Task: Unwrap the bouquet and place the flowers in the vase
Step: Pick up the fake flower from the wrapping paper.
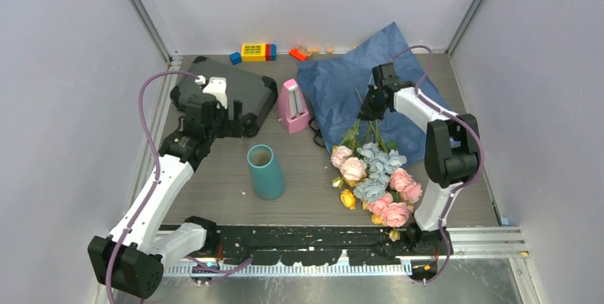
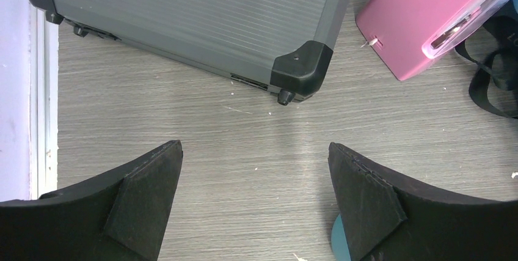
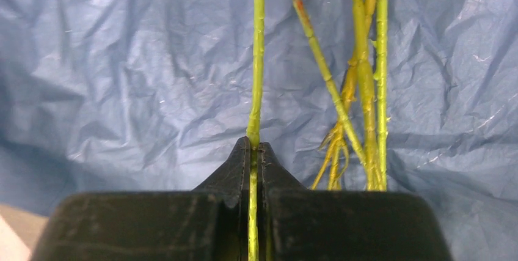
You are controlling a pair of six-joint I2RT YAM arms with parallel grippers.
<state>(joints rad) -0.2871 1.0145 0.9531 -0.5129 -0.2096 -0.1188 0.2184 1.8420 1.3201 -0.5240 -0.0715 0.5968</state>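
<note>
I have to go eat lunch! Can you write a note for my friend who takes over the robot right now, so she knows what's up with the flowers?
Left claw: open, holding nothing, over the table near the grey case.
Right claw: shut on one green stem, above the blue paper.
Flowers: lying in a bunch, blooms on the table, stems on the paper, to the right of the vase.
Done: the paper is opened out flat.
Left: the vase stands upright with no flowers in it, so every flower has yet to go in.
</note>
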